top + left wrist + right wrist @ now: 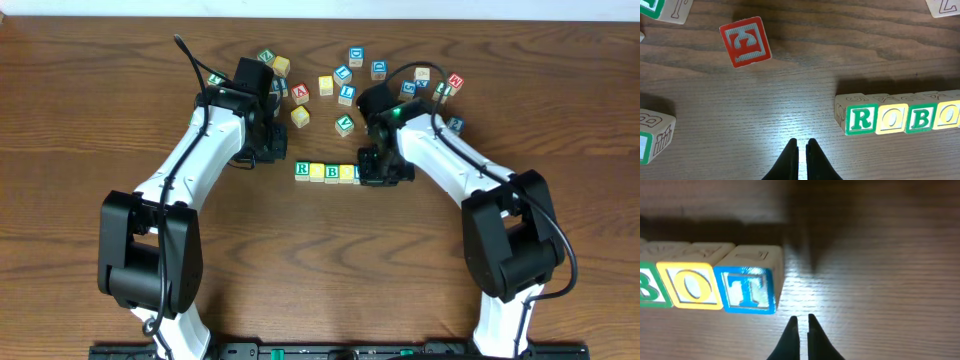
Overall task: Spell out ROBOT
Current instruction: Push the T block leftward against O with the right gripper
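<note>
ROBOT row [325, 172] lies at the centre of the wooden surface [90, 120] in the overhead view, its right end tucked under the right arm. In the left wrist view the green R block [861, 119] sits right of centre. It touches the yellow first O block [890, 119], followed by the green B block [920, 119] and the second O block [947, 115], which the right edge cuts off. In the right wrist view the blue T block [751, 291] closes the row, touching the yellow O on its left.

The left gripper [802, 146] hovers at the bottom centre of its view, lower left of the R block and apart from it, its fingers nearly together with nothing between them. The right gripper [803, 323] is likewise closed and empty, just below and right of the T block.

A red block [745, 41] lies tilted at upper left of the left wrist view, well apart from the row. Loose blocks [345, 75] are scattered above the row in the overhead view.
</note>
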{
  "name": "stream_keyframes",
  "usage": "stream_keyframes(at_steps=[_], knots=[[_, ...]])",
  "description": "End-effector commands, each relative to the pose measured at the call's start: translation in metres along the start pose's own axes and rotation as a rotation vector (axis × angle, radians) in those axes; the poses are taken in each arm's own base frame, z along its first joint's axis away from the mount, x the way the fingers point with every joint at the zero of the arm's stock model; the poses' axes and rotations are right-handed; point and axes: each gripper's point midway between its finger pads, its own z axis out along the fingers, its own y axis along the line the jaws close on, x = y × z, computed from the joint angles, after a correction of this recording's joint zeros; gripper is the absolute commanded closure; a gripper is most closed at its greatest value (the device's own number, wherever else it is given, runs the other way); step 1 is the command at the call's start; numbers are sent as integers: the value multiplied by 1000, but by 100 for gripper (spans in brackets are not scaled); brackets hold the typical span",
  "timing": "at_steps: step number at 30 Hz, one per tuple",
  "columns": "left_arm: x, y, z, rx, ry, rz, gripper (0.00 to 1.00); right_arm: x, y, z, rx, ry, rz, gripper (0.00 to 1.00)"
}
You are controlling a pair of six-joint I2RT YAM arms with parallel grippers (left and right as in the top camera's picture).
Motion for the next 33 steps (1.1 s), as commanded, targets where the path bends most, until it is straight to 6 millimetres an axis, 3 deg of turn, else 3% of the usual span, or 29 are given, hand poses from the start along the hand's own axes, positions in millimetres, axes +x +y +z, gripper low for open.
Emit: stream_keyframes(at_steps=[1,9,33], knots=[[-1,2,-7,-11,-16,2,92,10,11,1,-11,5,-20,99],[-1,2,-7,-11,-16,2,92,9,26,8,-33,-29,-47,98],[-1,2,-7,-10,-15,1,92,5,33,9,-68,-48,-54,99]])
